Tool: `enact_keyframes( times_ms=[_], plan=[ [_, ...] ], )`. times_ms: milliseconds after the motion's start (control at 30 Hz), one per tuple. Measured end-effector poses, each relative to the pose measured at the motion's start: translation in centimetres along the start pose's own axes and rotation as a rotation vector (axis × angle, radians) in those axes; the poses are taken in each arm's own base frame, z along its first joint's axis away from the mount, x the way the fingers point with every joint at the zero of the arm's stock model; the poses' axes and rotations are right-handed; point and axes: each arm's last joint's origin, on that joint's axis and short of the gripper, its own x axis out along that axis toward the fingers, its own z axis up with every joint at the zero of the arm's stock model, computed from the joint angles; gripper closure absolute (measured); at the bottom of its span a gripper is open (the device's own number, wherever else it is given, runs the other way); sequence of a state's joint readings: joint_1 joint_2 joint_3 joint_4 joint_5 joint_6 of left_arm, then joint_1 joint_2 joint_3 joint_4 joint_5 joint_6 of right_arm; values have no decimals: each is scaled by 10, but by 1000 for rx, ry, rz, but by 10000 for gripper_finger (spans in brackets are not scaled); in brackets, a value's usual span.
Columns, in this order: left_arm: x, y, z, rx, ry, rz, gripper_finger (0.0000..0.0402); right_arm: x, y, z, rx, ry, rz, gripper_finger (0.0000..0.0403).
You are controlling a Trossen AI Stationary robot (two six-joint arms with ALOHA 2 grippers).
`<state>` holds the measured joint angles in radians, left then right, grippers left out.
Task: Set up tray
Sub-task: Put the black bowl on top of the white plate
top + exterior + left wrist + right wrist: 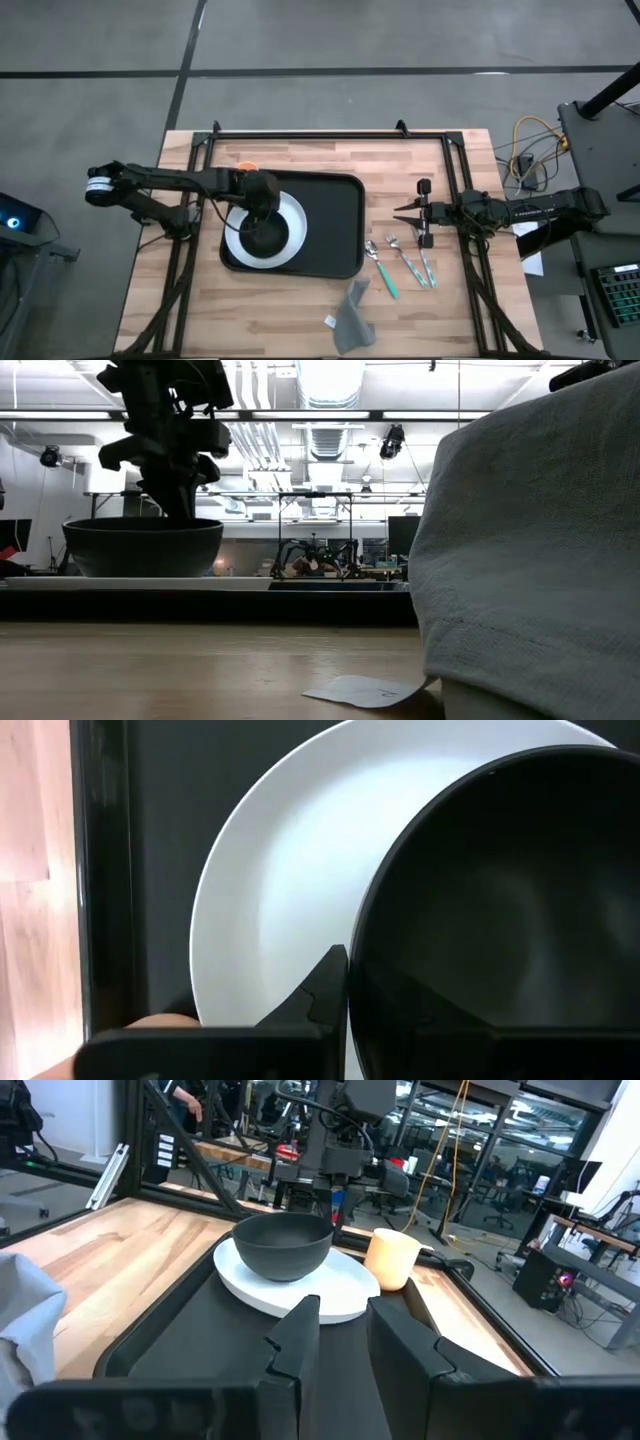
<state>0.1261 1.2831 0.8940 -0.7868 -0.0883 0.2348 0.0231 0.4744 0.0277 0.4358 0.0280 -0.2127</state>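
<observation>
The left pincer (262,203) is gripping the black bowl's (264,234) rim – bowl sitting on the white plate (290,226), inside the tray (335,225) lying mid-desk (300,315). The right pincer (408,216) is hovering beside the tray, fingers slightly parted, holding nothing.

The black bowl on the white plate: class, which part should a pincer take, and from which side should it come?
Grip the bowl by its thin upright rim, one finger inside and one outside, coming down from above. Its round wall looks too wide to span, and it sits upright on the plate with its mouth open upward. The left pincer already straddles the rim this way.
</observation>
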Motion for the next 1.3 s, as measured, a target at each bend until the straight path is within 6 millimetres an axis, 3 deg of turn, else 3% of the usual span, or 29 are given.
enact_keyframes(
  times_ms=[400, 767, 1300],
  plan=[
    [0, 4, -1, -1, 36, 144, 391, 0, 0, -1, 0, 7, 2, 320],
    [0, 2, -1, -60, 15, 63, 390, 0, 0, -1, 0, 14, 4, 335],
    [0, 1, -3, -101, 32, 54, 390, 0, 0, -1, 0, 13, 3, 317]
  ],
)
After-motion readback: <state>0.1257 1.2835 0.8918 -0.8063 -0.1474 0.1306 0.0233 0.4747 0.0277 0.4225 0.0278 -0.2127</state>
